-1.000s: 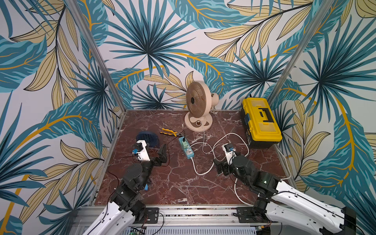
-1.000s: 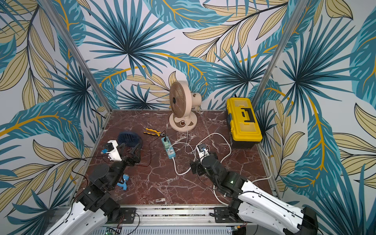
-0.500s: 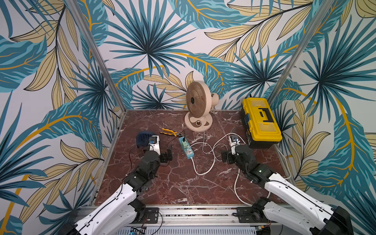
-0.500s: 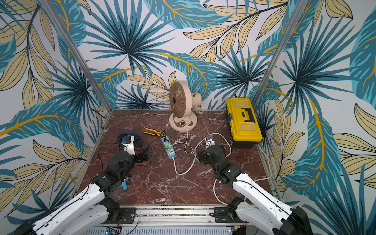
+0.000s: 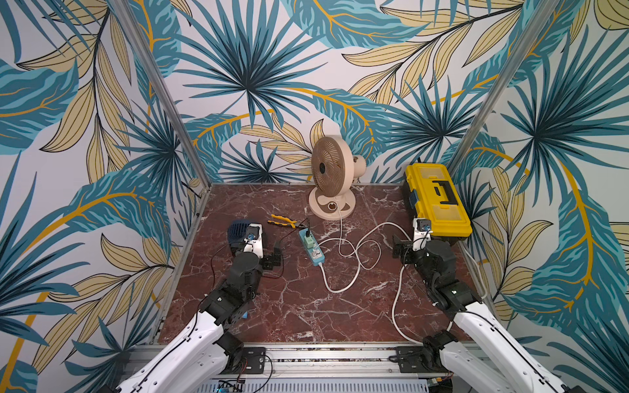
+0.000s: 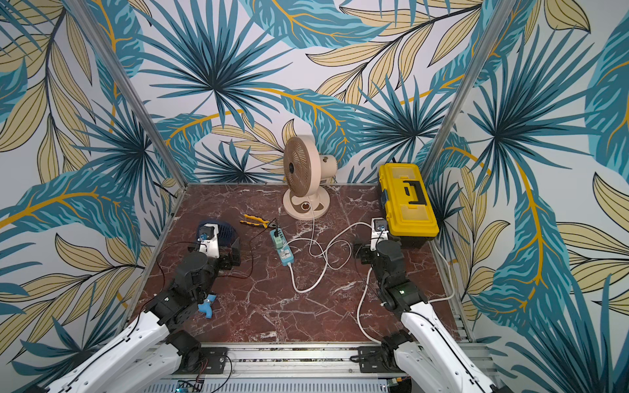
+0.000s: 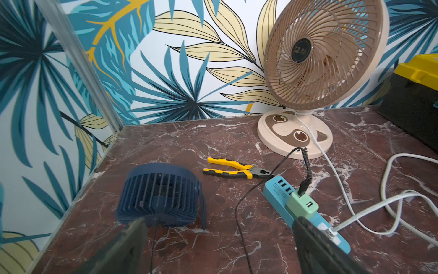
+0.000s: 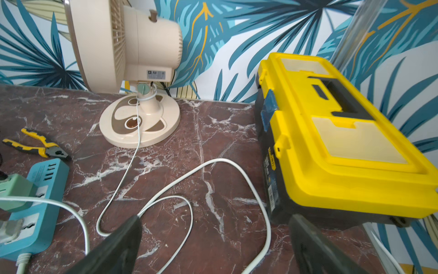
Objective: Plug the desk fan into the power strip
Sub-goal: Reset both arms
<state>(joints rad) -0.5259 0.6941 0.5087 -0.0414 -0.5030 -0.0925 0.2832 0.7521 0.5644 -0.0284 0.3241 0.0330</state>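
The beige desk fan (image 5: 332, 177) (image 6: 304, 177) (image 7: 320, 59) (image 8: 123, 47) stands upright at the back wall. The light blue power strip (image 5: 310, 246) (image 6: 281, 246) (image 7: 275, 189) (image 8: 45, 180) lies in front of it. A green adapter (image 7: 301, 205) fills one socket and a white plug (image 7: 330, 231) sits in the other. The fan's thin white cord (image 8: 128, 170) loops over the table toward that plug. My left gripper (image 5: 277, 258) (image 7: 218, 225) is open and empty, left of the strip. My right gripper (image 5: 400, 250) (image 8: 214, 220) is open and empty, over loose cord beside the toolbox.
A yellow toolbox (image 5: 437, 200) (image 8: 331, 132) stands at the right wall. Yellow-handled pliers (image 5: 280, 221) (image 7: 232, 168) lie behind the strip. A small navy fan (image 5: 238, 229) (image 7: 161, 194) sits at the left; its black cable (image 7: 239, 206) runs to the adapter. The strip's thick white cord (image 5: 394, 306) trails toward the front.
Both arms have stretched toward the back of the table. The right wrist has also swung right, close to the toolbox. Both grippers stayed open and empty.
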